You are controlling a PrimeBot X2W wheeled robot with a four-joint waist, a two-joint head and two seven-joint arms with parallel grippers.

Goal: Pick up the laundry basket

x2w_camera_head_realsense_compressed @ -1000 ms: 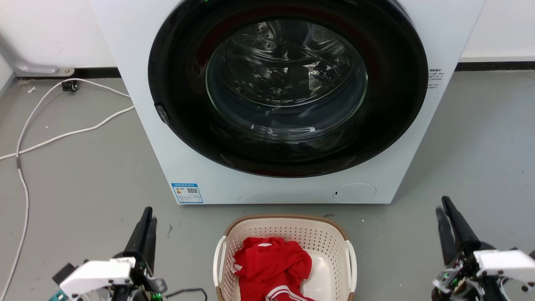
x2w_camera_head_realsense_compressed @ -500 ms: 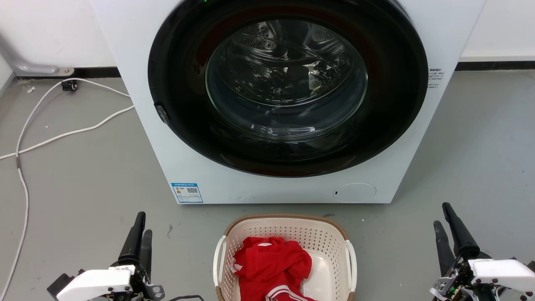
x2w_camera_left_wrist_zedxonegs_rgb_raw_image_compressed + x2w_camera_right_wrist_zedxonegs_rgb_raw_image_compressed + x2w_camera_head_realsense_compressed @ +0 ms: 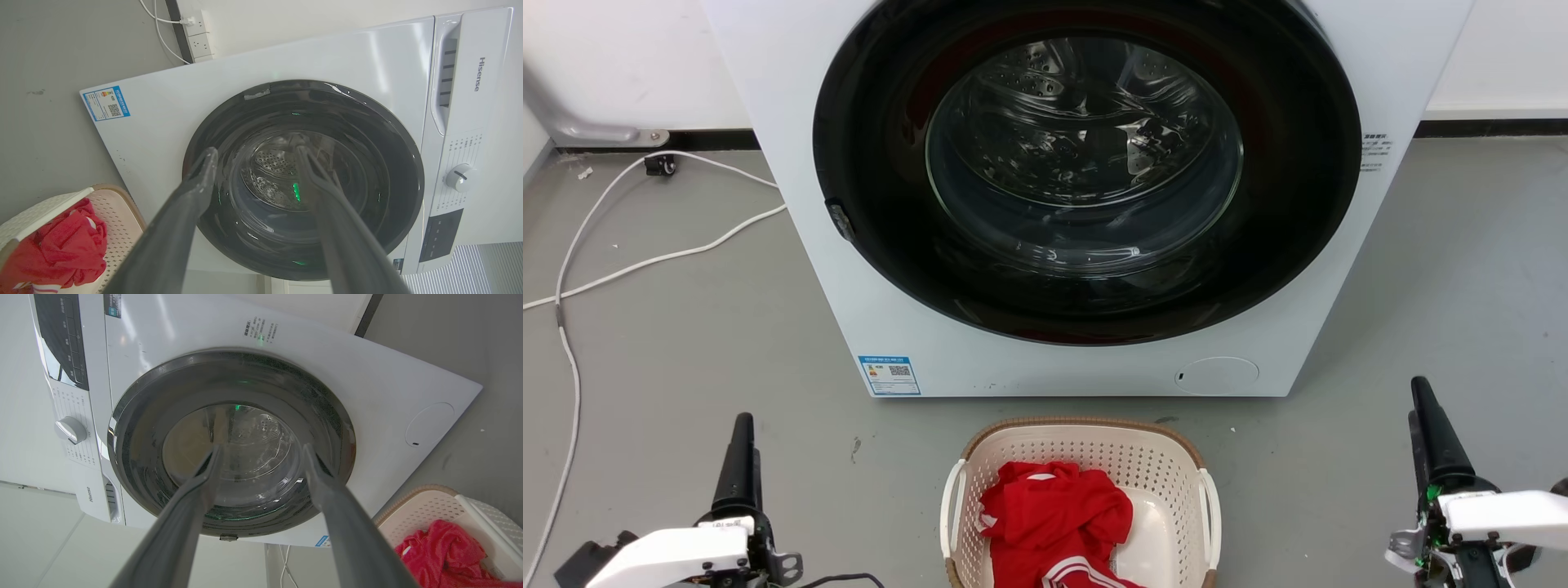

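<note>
Washer [image 3: 1086, 188] just behind laundry basket [image 3: 1094, 456]

We are seeing rounded-rectangular cream plastic basket [image 3: 1094, 459]: perforated walls, brown woven-look rim, white handle each side. Sitting upright on grey floor [image 3: 686, 367], near white washer front [image 3: 792, 163], not touching. Holding crumpled red garment [image 3: 1054, 514]. Near edge running out of head view.

Head: high, facing down.
Left wrist: low, washer [image 3: 163, 102] beyond left gripper [image 3: 255, 150].
Right wrist: low, washer beyond right gripper [image 3: 261, 447].
Shared: washer, laundry basket [image 3: 1152, 469].
</note>
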